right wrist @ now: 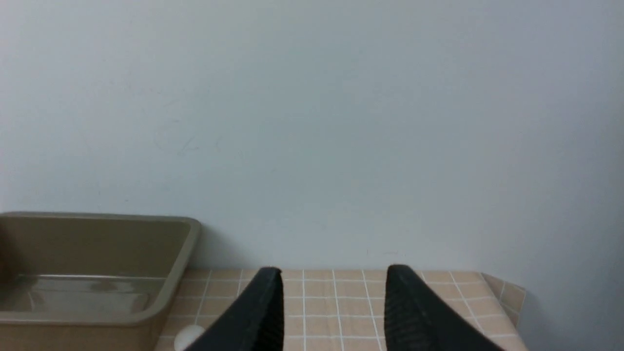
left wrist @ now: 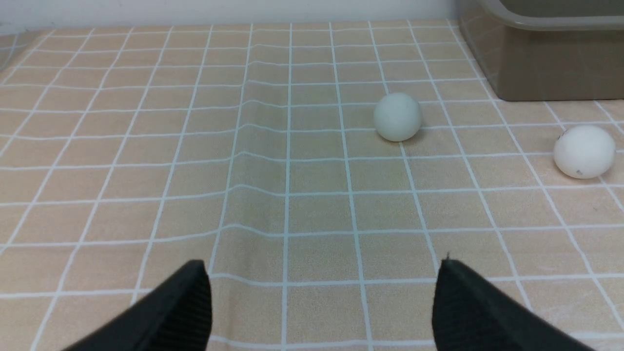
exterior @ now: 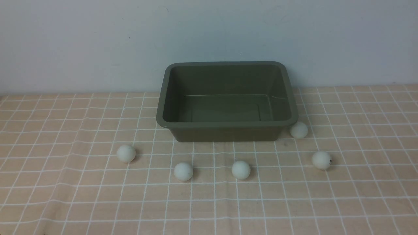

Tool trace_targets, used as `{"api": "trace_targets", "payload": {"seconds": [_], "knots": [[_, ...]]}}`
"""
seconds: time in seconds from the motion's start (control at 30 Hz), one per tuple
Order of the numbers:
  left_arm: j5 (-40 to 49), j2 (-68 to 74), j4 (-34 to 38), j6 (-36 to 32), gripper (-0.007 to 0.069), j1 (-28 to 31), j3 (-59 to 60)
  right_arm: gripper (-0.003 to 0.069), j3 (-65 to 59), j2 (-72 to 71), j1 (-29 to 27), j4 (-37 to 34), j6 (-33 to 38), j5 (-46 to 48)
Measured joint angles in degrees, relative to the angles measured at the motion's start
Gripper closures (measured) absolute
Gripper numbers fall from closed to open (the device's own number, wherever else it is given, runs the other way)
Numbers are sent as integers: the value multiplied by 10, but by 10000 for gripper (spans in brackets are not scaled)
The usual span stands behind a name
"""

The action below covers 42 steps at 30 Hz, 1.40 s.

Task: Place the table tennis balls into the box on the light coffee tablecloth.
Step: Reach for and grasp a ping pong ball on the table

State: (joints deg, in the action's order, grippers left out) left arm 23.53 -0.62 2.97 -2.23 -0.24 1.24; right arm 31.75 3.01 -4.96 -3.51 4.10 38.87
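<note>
Left hand (left wrist: 321, 270): black ribbed fingers (left wrist: 190, 307) spread wide, nothing between them, poised over the light coffee tablecloth (exterior: 65, 195); not seen from the front. Right hand (right wrist: 336, 278): fingers parted by a narrower gap, likewise empty, pointed toward the pale wall (exterior: 98, 39), with the far right edge of the cloth beyond its tips; also not seen from the front. Box (exterior: 225, 133): olive-green, rectangular, rounded corners and rolled rim, standing upright on the cloth close to the wall, near the middle of the front view; interior holds nothing. Leftmost ball (exterior: 125, 153): white, on the cloth, in front of the box and to the left of its front left corner, apart from it. Second ball (exterior: 183, 171): on the cloth, nearer the camera, in front of the left part of the box. Third ball (exterior: 241, 169): on the cloth, in front of the box, right of its middle, level with the second. Marked ball (exterior: 321, 160): small dark print on its right side, on the cloth, right of the box's front right corner and well apart from it. Corner ball (exterior: 298, 130): on the cloth, just beside the front right corner of the box, under the rim's overhang; contact cannot be told. All five lie outside the box. Cloth: white grid lines, slight creases on the left side, two balls ahead of the left hand and well apart from its fingers.
</note>
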Motion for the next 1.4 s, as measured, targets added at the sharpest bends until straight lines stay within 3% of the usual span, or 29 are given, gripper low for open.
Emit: {"api": "trace_targets", "payload": {"seconds": [0.27,0.87,1.23,1.4], "knots": [[0,0,0,0,72,0,0,384,1,0,0,-44,0,0],[-13,0,3,1,72,0,2,384,1,0,0,-46,1,20],[-127,0,149,27,72,0,3,384,1,0,0,-52,21,39],[-157,0,167,28,72,0,3,384,1,0,0,-54,28,41]]}}
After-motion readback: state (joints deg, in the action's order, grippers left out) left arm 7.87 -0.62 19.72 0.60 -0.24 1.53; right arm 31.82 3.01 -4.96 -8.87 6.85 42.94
